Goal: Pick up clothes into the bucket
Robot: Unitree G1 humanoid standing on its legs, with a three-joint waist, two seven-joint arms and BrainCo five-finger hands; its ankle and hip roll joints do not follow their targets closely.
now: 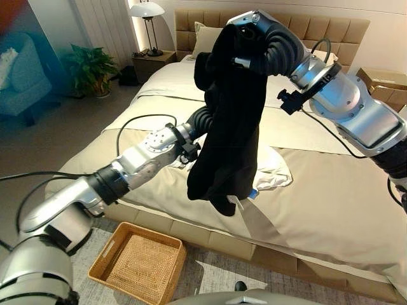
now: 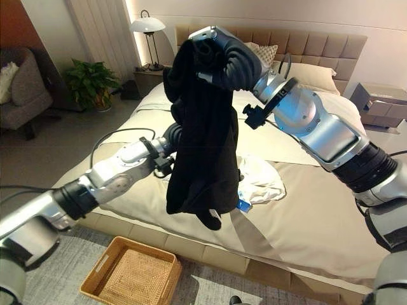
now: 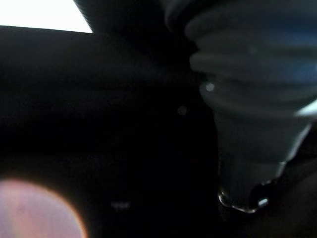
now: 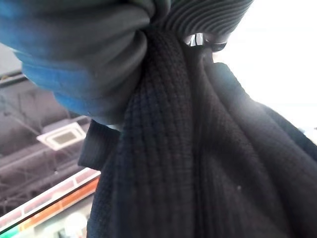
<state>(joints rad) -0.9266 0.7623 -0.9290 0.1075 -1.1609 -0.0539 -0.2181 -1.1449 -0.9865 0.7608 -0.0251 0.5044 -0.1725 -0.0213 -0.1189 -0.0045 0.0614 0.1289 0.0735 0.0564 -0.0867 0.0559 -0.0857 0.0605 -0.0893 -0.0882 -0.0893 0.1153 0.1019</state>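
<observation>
Black garment up in the air over the bed

Right hand [image 2: 213, 54] is bunched tight on the black garment [image 2: 203, 146] dangling below it; left hand [image 1: 202, 121] is buried behind it, grip unclear.

Head cameras look down over a bed [image 1: 318, 190]; wrist cameras press close against dark cloth.

Both eye views face the headboard from above, sharing the bed, a lamp [image 2: 147, 25], a wicker basket [image 1: 137, 260] and a hanging black garment [image 1: 232, 121]; each wrist view sits tight against that garment.
</observation>
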